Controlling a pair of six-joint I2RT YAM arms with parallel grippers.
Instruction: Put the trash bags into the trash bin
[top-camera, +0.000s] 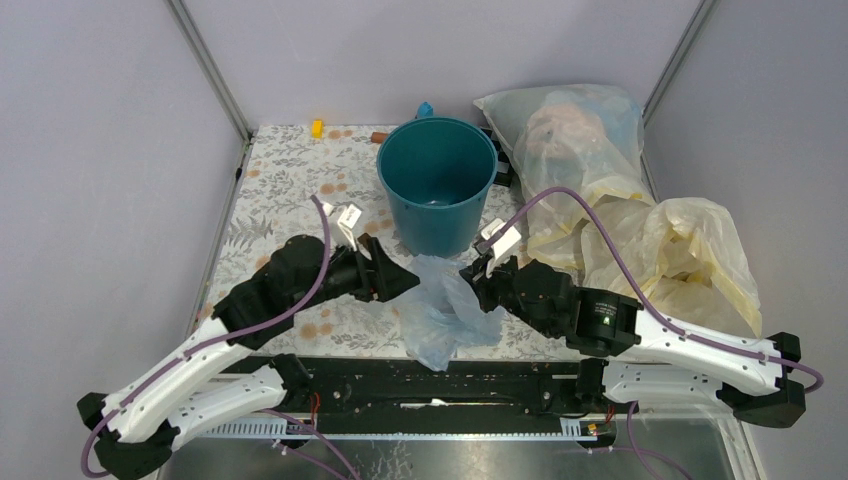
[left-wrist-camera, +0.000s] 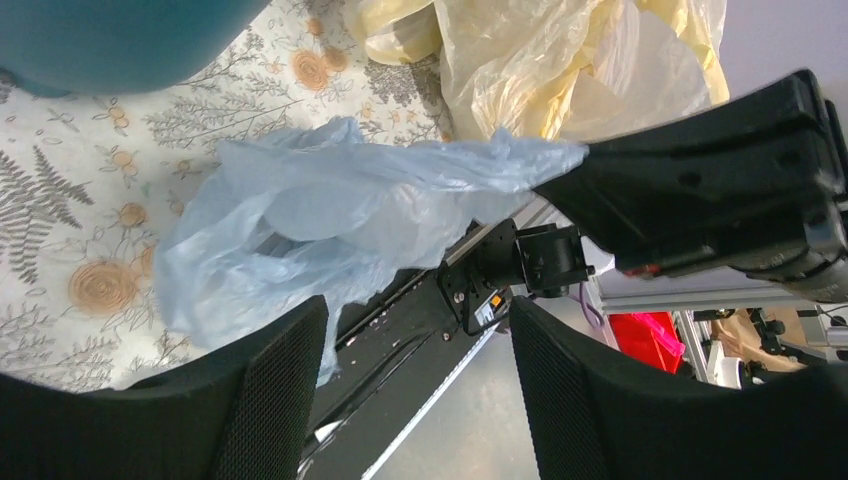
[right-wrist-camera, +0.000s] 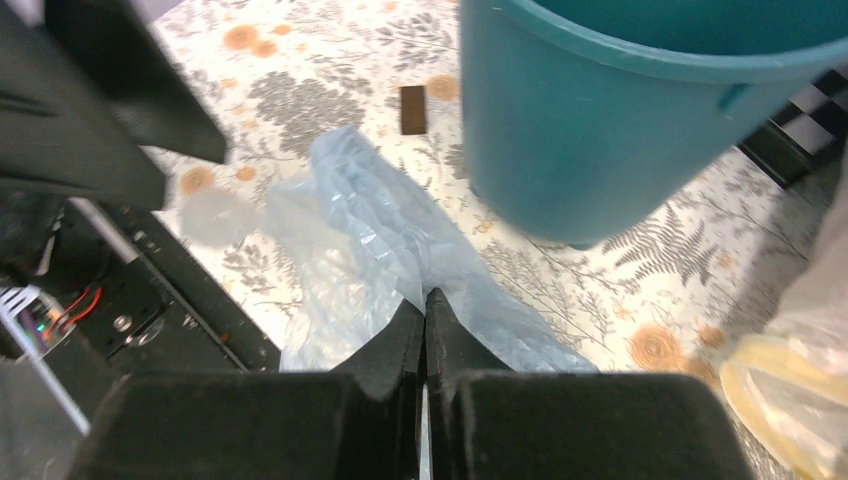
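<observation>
Trash bag (top-camera: 440, 312): thin light-blue film, crumpled, on the floral table (top-camera: 290, 190) just in front of the trash bin (top-camera: 437, 185), between the two arms. Its lower fold spills over the near edge onto the black rail (top-camera: 430, 385). Whether its top touches the bin's base, cannot tell. Not in the bin yet.

Right gripper (right-wrist-camera: 425, 308): fingers pressed together with a pinch of the film between them. One corner is drawn taut toward the pincer and the rest sags to the table. This reads as a hold taken at the bag's edge so it can be lifted free.

Left gripper (top-camera: 405, 280): fingers spread wide, nothing between them. Its wrist view looks straight across at the bag and at the other pincer's hold. Judgement: it is lined up for a second hold on the opposite side (a limp bag held at one point only dangles and folds), so the film can be spread toward the bin's mouth.

Bin upright, mouth open upward. Stuffed whitish bag (top-camera: 570, 125) and pale-yellow bag (top-camera: 690, 250) sit to its right, clear of the grip. The yellow one lies close to the right arm and could snag on a swing
</observation>
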